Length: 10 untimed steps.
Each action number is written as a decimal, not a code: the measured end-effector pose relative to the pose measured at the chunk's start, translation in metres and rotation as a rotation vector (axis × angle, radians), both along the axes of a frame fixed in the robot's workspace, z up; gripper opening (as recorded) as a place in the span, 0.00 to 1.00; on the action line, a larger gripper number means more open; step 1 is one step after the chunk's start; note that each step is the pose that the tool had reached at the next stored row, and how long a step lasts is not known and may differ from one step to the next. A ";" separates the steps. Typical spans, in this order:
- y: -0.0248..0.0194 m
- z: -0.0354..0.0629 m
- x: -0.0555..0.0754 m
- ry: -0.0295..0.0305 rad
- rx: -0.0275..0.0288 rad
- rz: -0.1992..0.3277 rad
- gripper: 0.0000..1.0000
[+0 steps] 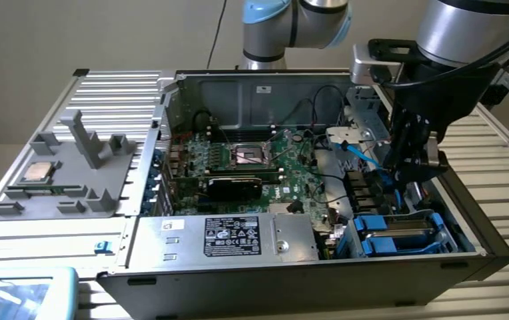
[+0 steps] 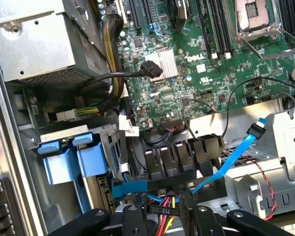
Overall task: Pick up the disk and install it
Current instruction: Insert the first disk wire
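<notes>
On the exterior view's left, a chip point(image 1: 36, 172) lies on a grey fixture point(image 1: 103, 153) beside the open case point(image 1: 281, 280). In the middle is the motherboard point(image 1: 254, 167), with a silver box point(image 1: 232, 237) nearer the camera. Right of that runs a blue cable point(image 1: 361, 150). My gripper point(image 1: 412, 179) hangs inside the case, jaws part-way apart on either side of a black plug point(image 2: 162, 209) with red and yellow wires. I cannot tell whether they pinch it. The disk point(image 1: 401, 230) sits in the bay near me, at the case's near right corner, framed by its blue carrier. I judge it stiff, dense, smooth-faced and easily hurt by knocks. The carrier's plastic edges look the place to hold, not the label.
</notes>
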<state>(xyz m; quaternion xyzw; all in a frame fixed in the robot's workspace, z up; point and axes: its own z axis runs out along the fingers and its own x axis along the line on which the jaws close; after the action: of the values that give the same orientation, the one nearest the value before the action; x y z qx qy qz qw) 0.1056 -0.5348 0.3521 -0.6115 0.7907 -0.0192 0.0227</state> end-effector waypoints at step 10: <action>-0.0001 0.0020 -0.006 -0.0055 -0.0352 -0.016 0.37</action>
<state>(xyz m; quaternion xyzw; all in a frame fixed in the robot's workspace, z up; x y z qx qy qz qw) 0.0996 -0.5349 0.3541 -0.6054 0.7950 -0.0350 0.0139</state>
